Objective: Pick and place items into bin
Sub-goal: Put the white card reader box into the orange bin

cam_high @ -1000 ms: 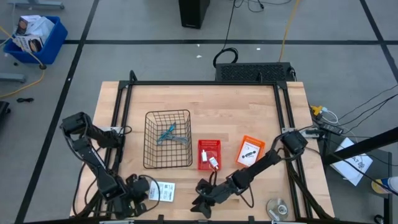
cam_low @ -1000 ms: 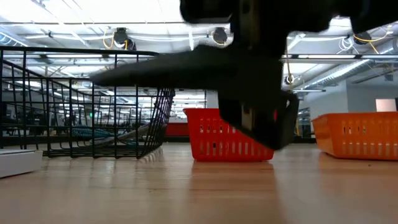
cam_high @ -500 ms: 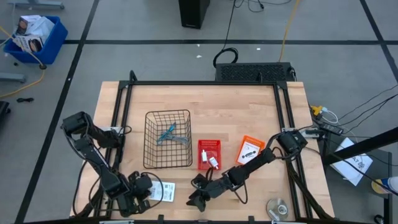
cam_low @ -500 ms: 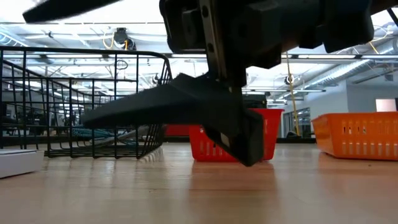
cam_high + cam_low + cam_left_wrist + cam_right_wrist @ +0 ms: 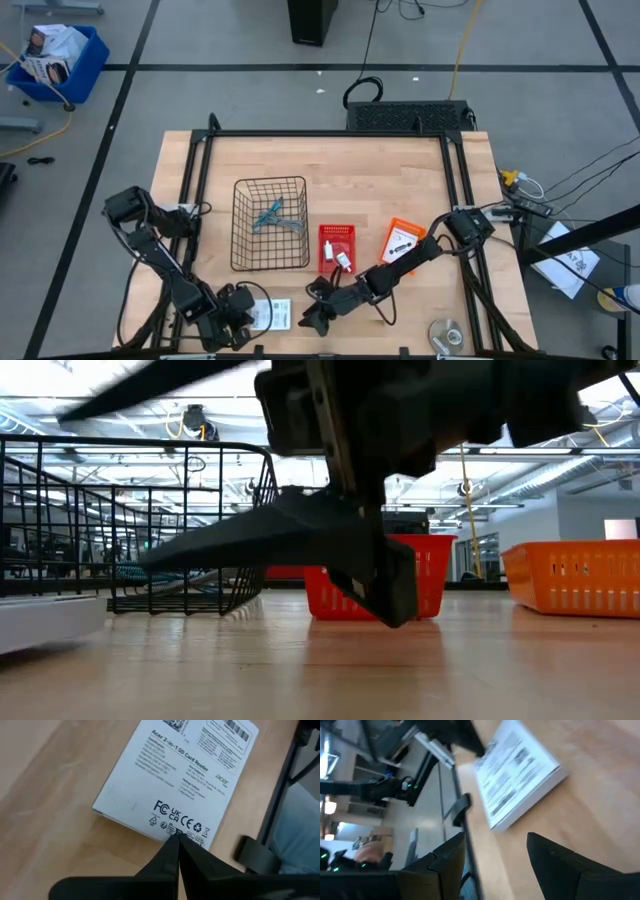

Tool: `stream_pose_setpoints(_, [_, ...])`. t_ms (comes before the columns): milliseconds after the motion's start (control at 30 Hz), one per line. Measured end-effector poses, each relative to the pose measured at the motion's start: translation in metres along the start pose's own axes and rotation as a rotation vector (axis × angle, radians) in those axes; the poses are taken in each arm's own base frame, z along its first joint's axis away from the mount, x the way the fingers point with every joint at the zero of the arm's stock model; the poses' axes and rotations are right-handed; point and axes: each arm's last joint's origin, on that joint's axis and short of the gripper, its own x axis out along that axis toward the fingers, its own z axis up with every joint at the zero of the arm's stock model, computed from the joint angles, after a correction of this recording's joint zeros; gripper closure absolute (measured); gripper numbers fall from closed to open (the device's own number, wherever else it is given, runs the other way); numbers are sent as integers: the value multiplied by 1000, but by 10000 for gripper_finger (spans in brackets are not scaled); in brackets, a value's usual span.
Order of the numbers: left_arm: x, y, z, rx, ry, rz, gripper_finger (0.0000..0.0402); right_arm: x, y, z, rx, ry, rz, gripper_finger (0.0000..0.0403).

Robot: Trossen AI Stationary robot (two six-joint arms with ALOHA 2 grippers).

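The flat white printed card packet [image 5: 271, 315] lies flat on the table near its near edge, also seen as the packet [image 5: 175, 775] in the left wrist view and the packet [image 5: 520, 775] in the right wrist view. My left gripper [image 5: 238, 314] is shut, low at the packet's left side. My right gripper [image 5: 316, 321] is open just right of the packet, with its fingers [image 5: 555, 857] pointing at it and apart from it. The blue-handled tool [image 5: 268, 214] and grey metal tool [image 5: 288, 225] lie inside the wire basket [image 5: 243, 225]. My left gripper [image 5: 176, 840] meets the packet's edge [image 5: 172, 827] by the printed marks with its shut fingertips, coming low from the table's left. The packet stays flat on the table. Whether the tips press on top of the edge or push against its side, I cannot tell.
A small red bin [image 5: 336, 247] with a white item and an orange bin [image 5: 402, 241] stand right of the basket. A silver disc [image 5: 445, 333] sits at the near right corner. The black frame rail [image 5: 280, 800] runs along the table's near edge beside the packet.
My left gripper has moved toward the table's right, and the packet has slid along the table with it, closer to my right gripper. My right gripper has shifted a little toward the left and dropped lower near the table.
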Motion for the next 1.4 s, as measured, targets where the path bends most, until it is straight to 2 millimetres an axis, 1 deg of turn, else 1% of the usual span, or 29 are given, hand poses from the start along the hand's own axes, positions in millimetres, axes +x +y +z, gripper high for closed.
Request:
stream_pose_setpoints(100, [0,0,0,-5,12,-1,397,0,-4,4,12,0,-25,200])
stream_pose_setpoints(267, [1,1,1,-30,9,5,389,0,-8,4,64,39,-60,200])
stream_pose_setpoints(367, [2,1,1,-34,4,8,395,0,-9,3,87,42,-71,200])
stream_pose_setpoints(433, [2,1,1,-37,0,9,398,0,-9,3,105,42,-75,200])
stream_pose_setpoints(633, [2,2,0,-59,-19,16,387,0,-9,2,139,42,-75,200])
stream_pose_setpoints(767, [5,3,2,-68,-43,32,397,0,-4,-1,176,38,-33,200])
stream_pose_setpoints(833, [7,2,2,-72,-53,24,395,0,-2,-2,182,36,-24,200])
stream_pose_setpoints(933, [12,1,2,-78,-62,10,386,3,4,0,180,43,-46,200])
stream_pose_setpoints(1033, [15,0,1,-81,-62,4,388,9,10,3,179,51,-52,200])
stream_pose_setpoints(1133, [15,-2,0,-80,-62,-13,397,16,9,4,177,85,-114,200])
stream_pose_setpoints(1200, [15,-2,-1,-75,-67,-19,394,18,4,2,178,129,-181,200])
stream_pose_setpoints(1300, [15,-2,-1,-74,-67,-23,384,25,2,0,204,150,-184,200])
stream_pose_setpoints(1400, [16,-2,-1,-72,-64,-22,388,25,3,0,194,134,-190,200])
